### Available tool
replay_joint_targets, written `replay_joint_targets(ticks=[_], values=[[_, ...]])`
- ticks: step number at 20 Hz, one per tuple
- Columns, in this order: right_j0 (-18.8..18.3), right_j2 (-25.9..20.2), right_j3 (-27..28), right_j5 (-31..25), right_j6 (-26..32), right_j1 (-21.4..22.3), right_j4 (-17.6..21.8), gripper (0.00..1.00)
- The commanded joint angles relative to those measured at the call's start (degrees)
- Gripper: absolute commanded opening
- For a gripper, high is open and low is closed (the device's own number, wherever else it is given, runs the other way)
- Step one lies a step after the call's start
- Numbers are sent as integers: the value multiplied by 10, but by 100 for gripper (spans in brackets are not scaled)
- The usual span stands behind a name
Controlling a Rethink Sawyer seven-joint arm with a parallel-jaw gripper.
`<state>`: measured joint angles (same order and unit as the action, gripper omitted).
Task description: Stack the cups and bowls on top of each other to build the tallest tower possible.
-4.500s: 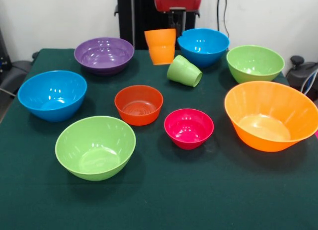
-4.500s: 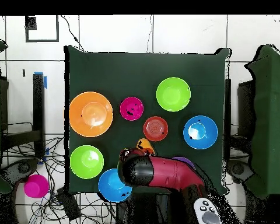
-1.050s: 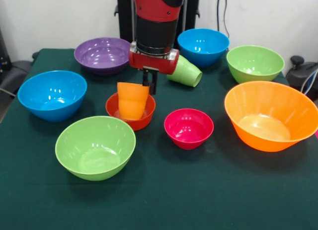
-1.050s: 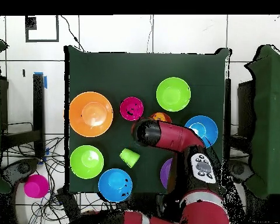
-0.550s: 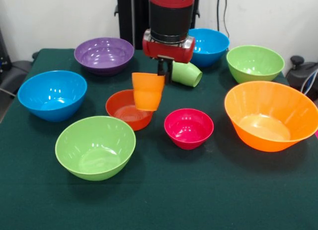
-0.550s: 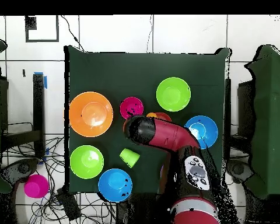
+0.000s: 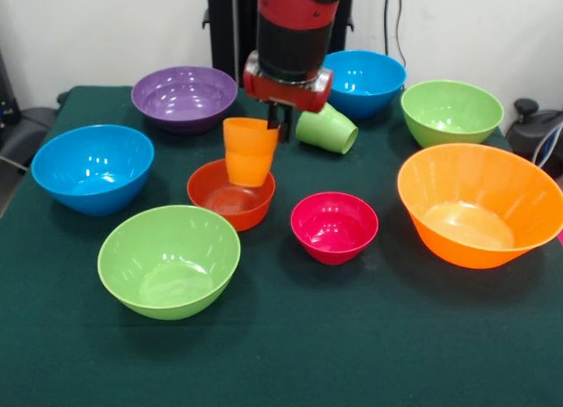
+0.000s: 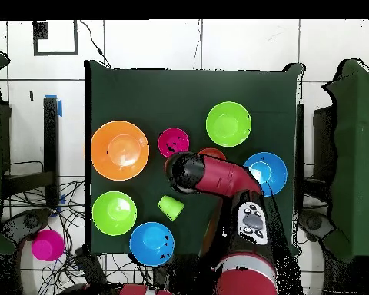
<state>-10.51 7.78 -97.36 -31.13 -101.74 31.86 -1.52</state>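
We see the orange cup (image 7: 250, 150) held mouth up, its long axis close to vertical with a slight tilt, its base in the air above the small red-orange bowl (image 7: 230, 194) near the middle of the desk (image 7: 352, 337). The tool (image 7: 280, 117) comes down at the cup's rim and appears pinched on it. The light green cup (image 7: 326, 129) lies on its side just behind, near the arm (image 8: 218, 178). The magenta bowl (image 7: 334, 227) sits upright on the desk beside the red-orange bowl, apart from it.
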Motion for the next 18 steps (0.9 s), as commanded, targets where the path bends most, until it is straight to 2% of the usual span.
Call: replay_joint_targets(ticks=[1,5,8,11,18], values=[[-23,-32,129,-16,5,-86,46,0],[-22,-33,145,-27,-1,-96,47,0],[-24,-41,149,-14,-8,-105,42,0],[-26,-46,138,-3,-10,-102,40,0],[-23,-37,109,-27,-27,-86,31,0]])
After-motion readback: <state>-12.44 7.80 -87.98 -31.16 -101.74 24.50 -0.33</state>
